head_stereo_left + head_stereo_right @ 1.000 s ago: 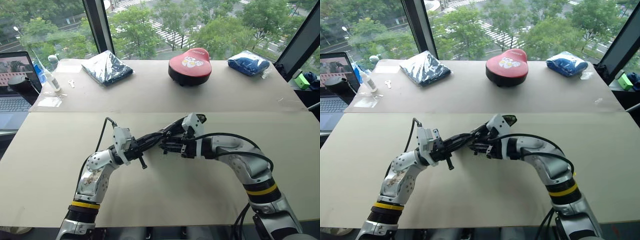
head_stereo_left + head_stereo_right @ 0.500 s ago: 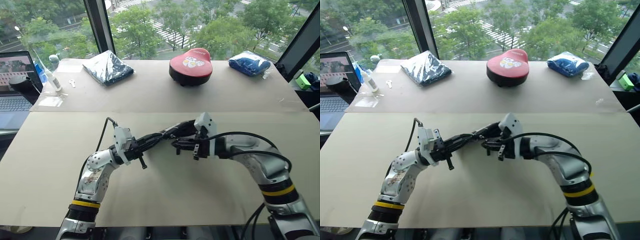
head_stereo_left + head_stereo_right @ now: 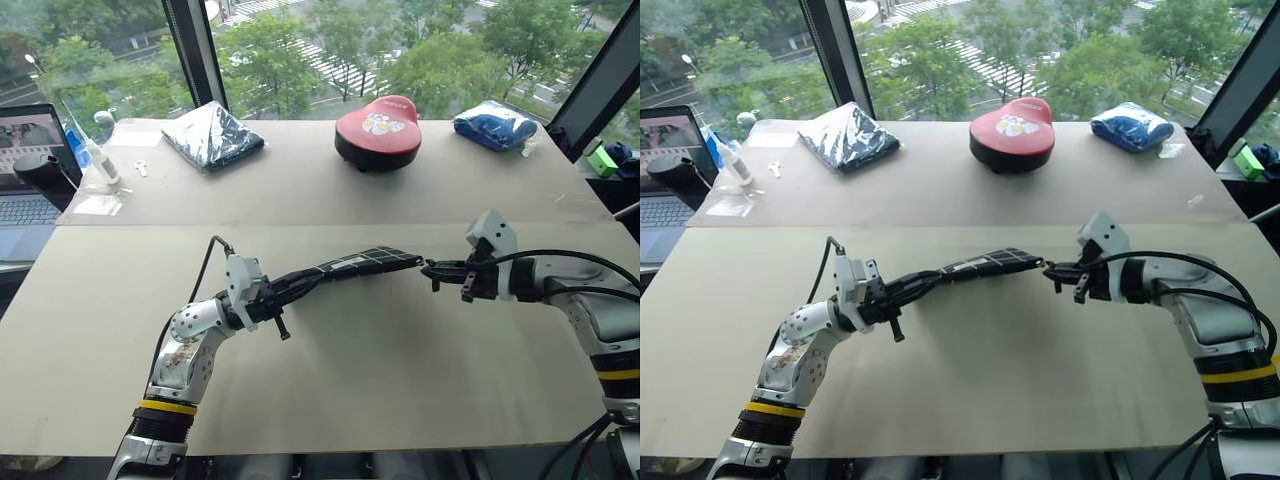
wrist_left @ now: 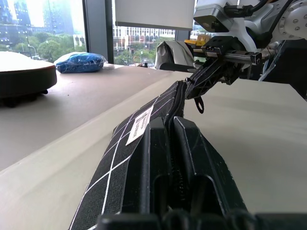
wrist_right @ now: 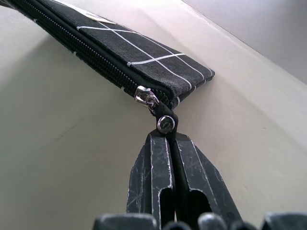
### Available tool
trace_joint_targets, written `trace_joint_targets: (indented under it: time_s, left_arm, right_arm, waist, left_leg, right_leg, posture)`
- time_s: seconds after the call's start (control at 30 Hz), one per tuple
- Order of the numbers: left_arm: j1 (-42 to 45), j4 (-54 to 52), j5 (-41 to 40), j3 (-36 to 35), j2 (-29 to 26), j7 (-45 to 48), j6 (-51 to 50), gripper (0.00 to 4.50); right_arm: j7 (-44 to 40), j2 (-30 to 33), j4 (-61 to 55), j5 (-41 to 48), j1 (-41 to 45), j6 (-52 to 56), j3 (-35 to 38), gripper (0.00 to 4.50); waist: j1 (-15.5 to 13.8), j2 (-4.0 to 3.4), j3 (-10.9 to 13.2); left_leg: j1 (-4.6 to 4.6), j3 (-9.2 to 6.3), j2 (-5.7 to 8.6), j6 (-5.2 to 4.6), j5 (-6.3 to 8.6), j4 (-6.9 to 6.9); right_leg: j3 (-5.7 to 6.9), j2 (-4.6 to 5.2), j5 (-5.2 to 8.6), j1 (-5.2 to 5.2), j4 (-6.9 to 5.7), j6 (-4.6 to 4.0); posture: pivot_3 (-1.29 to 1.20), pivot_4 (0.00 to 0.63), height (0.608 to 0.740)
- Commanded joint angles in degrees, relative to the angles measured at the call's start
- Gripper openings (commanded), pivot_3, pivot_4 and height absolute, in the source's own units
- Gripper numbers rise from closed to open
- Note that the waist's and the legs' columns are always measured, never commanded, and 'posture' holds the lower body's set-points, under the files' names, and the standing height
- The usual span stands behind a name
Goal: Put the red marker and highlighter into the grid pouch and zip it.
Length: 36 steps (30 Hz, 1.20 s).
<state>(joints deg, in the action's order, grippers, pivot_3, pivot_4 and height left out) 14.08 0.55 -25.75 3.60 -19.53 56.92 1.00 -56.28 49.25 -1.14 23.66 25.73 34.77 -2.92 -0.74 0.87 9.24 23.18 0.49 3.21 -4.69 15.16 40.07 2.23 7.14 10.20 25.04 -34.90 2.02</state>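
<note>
The grid pouch [image 3: 360, 263], black with white lines and a small white label, hangs stretched level above the table between my two grippers. My left gripper [image 3: 283, 292] is shut on its left end, the fingers [image 4: 158, 143] clamped across the zipper edge. At the pouch's right end my right gripper [image 3: 431, 268] is shut on the zipper pull cord [image 5: 166, 123]. In the right wrist view the zipper [image 5: 91, 52] looks closed right up to the slider. The red marker and the highlighter are hidden.
Along the far edge of the table lie a dark blue bagged cloth [image 3: 213, 135], a red rounded case [image 3: 378, 130] and a blue bagged bundle [image 3: 495, 125]. A laptop [image 3: 25, 170] and a small bottle [image 3: 100, 150] stand at the far left.
My right gripper has travelled to the right along the pouch, from near its left end to its right end, with the zipper pull in it. The left gripper has stayed put.
</note>
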Motion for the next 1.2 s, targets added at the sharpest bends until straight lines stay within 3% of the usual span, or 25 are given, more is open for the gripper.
trace_joint_targets:
  time_s: [0.03,0.27,0.5,0.63,0.87,1.07,1.1,1.2]
  left_arm:
    - [1.2,0.1,0.0,-1.0,0.2,0.2,1.6,0.0]
    - [2.5,1.2,0.3,-0.2,0.3,2.7,2.7,0.0]
    - [5.3,5.6,1.2,0.9,-1.7,11.5,8.0,0.0]
    - [9.4,10.5,1.2,1.9,-0.4,15.6,10.7,0.0]
    - [14.4,20.3,3.4,4.0,2.4,21.8,17.2,0.0]
    - [17.2,31.7,9.0,6.2,4.0,24.5,27.9,0.0]
    - [17.6,33.1,9.7,6.6,4.0,24.9,28.5,0.83]
    - [18.1,34.2,10.1,6.0,4.3,22.9,28.4,1.71]
  right_arm:
    - [2.0,-2.6,-1.5,1.5,0.8,1.0,3.1,0.84]
    - [-2.0,-1.2,-6.7,7.6,-3.4,8.5,6.4,3.31]
    - [-4.0,7.5,-4.8,6.4,-9.8,4.7,16.8,3.31]
    - [-4.9,10.4,-7.2,8.4,-17.0,5.7,27.1,3.31]
    - [-3.2,6.8,-22.7,14.6,-29.5,10.9,33.9,3.31]
    - [1.1,3.5,-25.3,15.5,-30.0,11.3,32.6,3.31]
    - [1.5,3.2,-25.2,15.3,-29.8,11.0,32.1,3.35]
    - [2.0,2.9,-23.9,14.4,-29.2,9.5,31.7,3.35]
  waist:
    - [0.0,0.0,0.0]
    - [-0.5,0.0,0.0]
    - [-1.4,0.0,0.0]
    - [-1.9,0.0,0.0]
    - [-1.4,0.01,0.0]
    - [-1.6,0.03,0.0]
    - [-1.6,0.03,0.0]
    - [-1.7,0.03,0.0]
  left_leg:
    - [0.0,-0.01,0.0,0.0,0.0,0.0]
    - [0.02,-0.02,0.01,-0.03,0.02,0.0]
    - [0.05,-0.01,0.03,-0.08,0.05,0.03]
    - [0.06,0.0,0.01,-0.07,0.04,0.04]
    - [0.02,0.02,-0.04,-0.13,0.07,0.08]
    - [0.04,0.04,-0.01,-0.2,0.12,0.24]
    - [0.02,0.04,-0.02,-0.21,0.12,0.27]
    - [0.03,0.03,-0.01,-0.24,0.14,0.29]
  right_leg:
    - [0.0,0.0,0.0,0.0,0.0,0.0]
    - [0.01,0.04,0.0,0.01,0.02,0.0]
    - [0.03,0.1,0.0,0.02,0.02,0.0]
    - [0.05,0.06,0.0,0.0,0.03,0.0]
    - [0.03,0.06,0.0,-0.06,0.03,0.01]
    - [0.02,0.08,-0.01,-0.12,0.04,0.04]
    - [0.04,0.07,-0.01,-0.16,0.05,0.05]
    - [0.05,0.07,-0.01,-0.18,0.06,0.07]
  posture:
    - [0.0,0.15,0.74]
    - [0.0,0.15,0.74]
    - [0.0,0.15,0.74]
    - [0.0,0.15,0.74]
    - [0.0,0.15,0.74]
    - [0.0,0.15,0.74]
    - [0.0,0.15,0.74]
    - [0.0,0.15,0.74]
